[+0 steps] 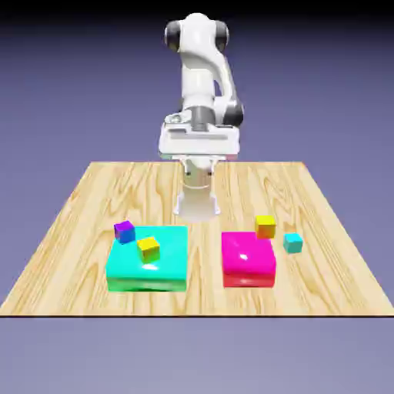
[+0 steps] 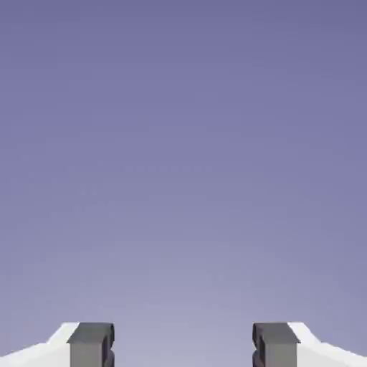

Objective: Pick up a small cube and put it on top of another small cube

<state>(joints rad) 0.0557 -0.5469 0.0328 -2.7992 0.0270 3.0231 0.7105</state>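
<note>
Gripper (image 2: 183, 348) spread, nothing between the jaws; hand view shows only backdrop. Small cyan cube (image 1: 292, 243) sits on the table (image 1: 69, 231), just beside the magenta block (image 1: 248, 258) at its 2 o'clock, near the orange cube (image 1: 265, 226). Risk: tight clearance, so a descending finger may clip the block or nudge the cube.

Exterior view looks down across the desk (image 1: 69, 254) from above; hand view shows only backdrop beyond two fingertips (image 2: 91, 344); nothing shared.
</note>
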